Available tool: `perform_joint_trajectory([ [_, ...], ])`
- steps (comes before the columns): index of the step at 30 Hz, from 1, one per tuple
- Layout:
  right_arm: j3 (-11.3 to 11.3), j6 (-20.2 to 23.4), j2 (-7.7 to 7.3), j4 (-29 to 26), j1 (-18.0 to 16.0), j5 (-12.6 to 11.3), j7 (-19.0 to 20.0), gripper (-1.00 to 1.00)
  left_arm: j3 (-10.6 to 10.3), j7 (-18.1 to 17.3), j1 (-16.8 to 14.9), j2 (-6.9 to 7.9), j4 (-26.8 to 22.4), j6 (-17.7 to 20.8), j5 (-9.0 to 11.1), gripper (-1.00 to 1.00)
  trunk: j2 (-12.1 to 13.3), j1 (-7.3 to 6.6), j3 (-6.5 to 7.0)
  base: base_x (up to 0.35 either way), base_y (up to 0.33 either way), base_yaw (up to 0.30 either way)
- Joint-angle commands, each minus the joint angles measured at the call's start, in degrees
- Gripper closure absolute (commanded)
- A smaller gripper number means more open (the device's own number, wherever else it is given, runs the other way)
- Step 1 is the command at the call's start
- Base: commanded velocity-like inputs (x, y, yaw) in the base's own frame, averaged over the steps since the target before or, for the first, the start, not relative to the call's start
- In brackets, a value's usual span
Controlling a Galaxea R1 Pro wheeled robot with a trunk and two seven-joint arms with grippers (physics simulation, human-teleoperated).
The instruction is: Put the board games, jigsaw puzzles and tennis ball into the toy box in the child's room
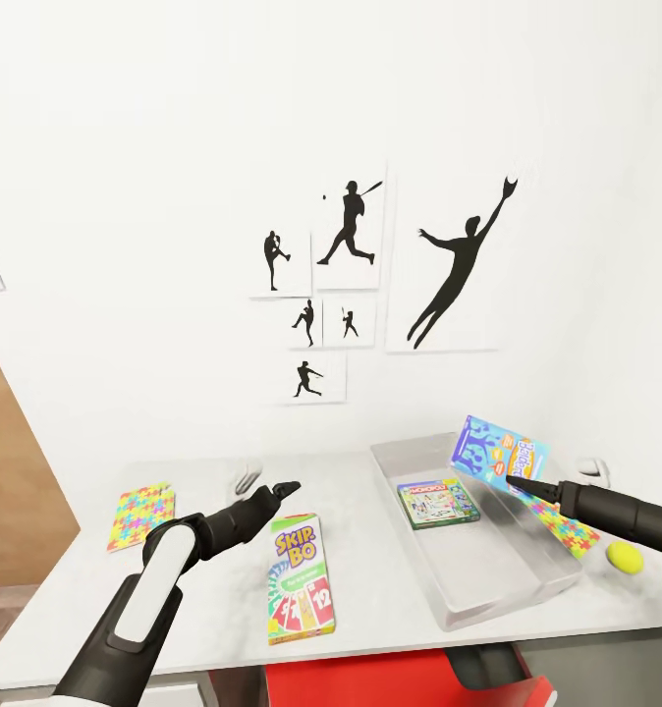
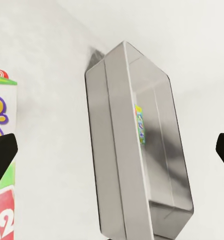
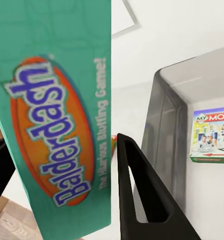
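Holding: my right gripper (image 1: pixel 516 480) is clamped on the blue-and-teal Balderdash board game box (image 1: pixel 498 447), raised over the clear rectangular plastic toy box (image 1: pixel 527 579).
Target direction: bin lies directly below; its long axis runs away from me.
Contents: green Monopoly box (image 1: pixel 438 503) already inside.
Left gripper (image 1: pixel 282 488): spread wide, empty, beside the Skip-Bo box (image 1: pixel 300 576).

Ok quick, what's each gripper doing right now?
Left gripper: open, holding nothing, above the Skip-Bo box.
Right gripper: shut on the Balderdash box.

Baseball silhouette posters (image 1: pixel 370 285) hang on white wall (image 1: pixel 154 147).
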Motion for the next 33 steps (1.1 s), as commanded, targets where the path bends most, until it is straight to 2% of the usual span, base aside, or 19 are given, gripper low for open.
perform_joint_trajectory([
  [1,-0.02,0.49,-0.03,-0.01,-0.08,0.17,0.31,1.00,0.01,0.52,-0.01,-0.02,-0.06,0.13,0.60,-1.00,-0.11,0.04,-0.11,0.000,0.000,0.000],
  [7,0.26,0.82,-1.01,0.02,-0.14,0.14,0.46,1.00,-0.05,0.50,0.37,-0.05,-0.09,0.12,0.59,-1.00,-0.11,0.04,-0.11,0.000,0.000,0.000],
  [10,0.85,1.63,-2.78,0.19,-0.26,0.04,1.50,1.00,-0.05,0.52,0.56,-0.04,-0.09,0.11,0.63,-1.00,-0.11,0.04,-0.11,0.000,0.000,0.000],
  [13,2.43,3.69,-5.58,0.59,-1.29,0.05,3.80,1.00,-0.03,0.53,0.65,-0.01,-0.07,0.08,0.53,-1.00,-0.11,0.04,-0.11,0.000,0.000,0.000],
  [14,2.43,3.69,-5.58,0.59,-1.29,0.05,3.80,1.00,-0.03,0.53,0.65,-0.01,-0.07,0.08,0.53,-1.00,-0.11,0.04,-0.11,0.000,0.000,0.000],
  [17,7.05,4.43,-9.26,1.42,-3.19,0.01,5.40,1.00,-0.01,0.53,0.70,-0.01,-0.06,0.05,0.36,-1.00,-0.11,0.04,-0.11,0.000,0.000,0.000],
  [18,7.05,4.43,-9.26,1.42,-3.19,0.01,5.40,1.00,-0.01,0.53,0.70,-0.01,-0.06,0.05,0.36,-1.00,-0.11,0.04,-0.11,0.000,0.000,0.000],
  [21,13.79,4.43,-12.79,2.71,-5.50,-0.22,6.38,1.00,0.01,0.53,0.73,0.02,-0.05,0.04,0.41,-1.00,-0.11,0.04,-0.11,0.000,0.000,0.000],
  [22,13.79,4.43,-12.79,2.71,-5.50,-0.22,6.38,1.00,0.01,0.53,0.73,0.02,-0.05,0.04,0.41,-1.00,-0.11,0.04,-0.11,0.000,0.000,0.000],
  [25,19.47,4.43,-15.13,3.79,-7.85,-0.95,6.89,1.00,0.05,0.54,0.74,0.05,-0.01,0.03,0.32,-1.00,-0.11,0.04,-0.11,0.000,0.000,0.000],
  [26,19.47,4.43,-15.13,3.79,-7.85,-0.95,6.89,1.00,0.05,0.54,0.74,0.05,-0.01,0.03,0.32,-1.00,-0.11,0.04,-0.11,0.000,0.000,0.000],
  [30,23.50,4.43,-16.67,5.40,-9.54,-1.77,7.21,1.00,0.07,0.57,0.75,0.05,0.02,0.02,0.22,-1.00,-0.11,0.04,-0.11,0.000,0.000,0.000],
  [33,24.51,4.43,-17.06,5.90,-9.96,-1.98,7.27,1.00,0.08,0.56,0.75,0.07,0.03,0.02,0.22,-1.00,-0.11,0.04,-0.11,0.000,0.000,0.000],
])
